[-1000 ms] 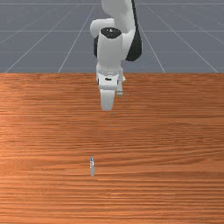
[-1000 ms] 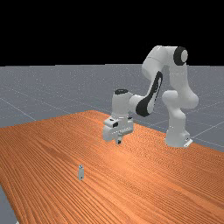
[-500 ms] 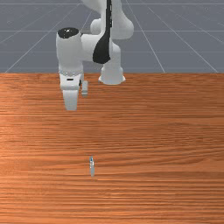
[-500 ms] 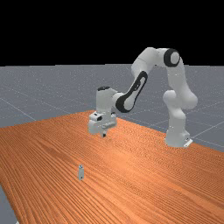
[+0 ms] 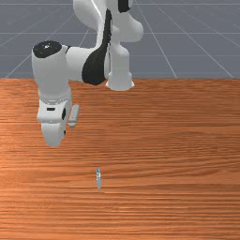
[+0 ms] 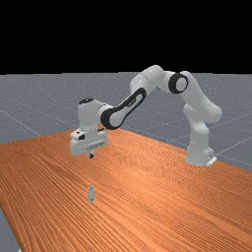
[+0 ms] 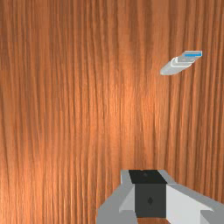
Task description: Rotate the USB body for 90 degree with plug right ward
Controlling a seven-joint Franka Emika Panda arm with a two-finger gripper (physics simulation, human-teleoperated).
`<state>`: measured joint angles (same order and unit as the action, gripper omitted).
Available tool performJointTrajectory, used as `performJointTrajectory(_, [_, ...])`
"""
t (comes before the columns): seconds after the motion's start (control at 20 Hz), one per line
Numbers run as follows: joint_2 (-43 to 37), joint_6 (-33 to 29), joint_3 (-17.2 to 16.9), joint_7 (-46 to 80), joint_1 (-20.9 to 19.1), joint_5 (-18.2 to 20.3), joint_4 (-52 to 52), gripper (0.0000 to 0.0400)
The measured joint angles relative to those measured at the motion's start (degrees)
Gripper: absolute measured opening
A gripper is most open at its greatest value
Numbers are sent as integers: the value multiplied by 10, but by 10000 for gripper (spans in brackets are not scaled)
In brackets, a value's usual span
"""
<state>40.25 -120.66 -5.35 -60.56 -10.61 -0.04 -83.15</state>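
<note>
The USB body appears to stand upright on the table, blue-lined plug end up, in the front view left of the middle. In the far view the USB body shows a pale, flat face with a narrower top. My gripper hangs in the air, above the USB body in the far view; in the front view it is farther back and to the left. The wrist view has the gripper well apart from the USB body, whose plug end faces partly toward the camera.
The wooden table lies under the arm and the USB body. The arm's base stands at the table's far side, to the far view's right.
My hand has moved to the front view's left, then forward toward that camera. It has travelled left in the far view. The USB body has kept its place.
</note>
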Motion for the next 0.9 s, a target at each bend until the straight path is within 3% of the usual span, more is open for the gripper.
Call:
performJointTrajectory(0.15, [67, 44, 4, 5, 0, 3, 117, 0])
performJointTrajectory(0.2, [58, 22, 5, 4, 0, 5, 96, 0])
performJointTrajectory(0.3, [167, 115, 7, 9, -3, 7, 293, 0])
performJointTrajectory(0.5, [253, 97, 8, 13, -4, 5, 344, 0])
performJointTrajectory(0.6, [325, 106, 8, 16, -7, 5, 416, 0])
performJointTrajectory(0.75, [353, 123, 8, 16, -8, 4, 451, 0])
performJointTrajectory(0.9, [307, 81, 5, 68, 15, 10, 362, 0])
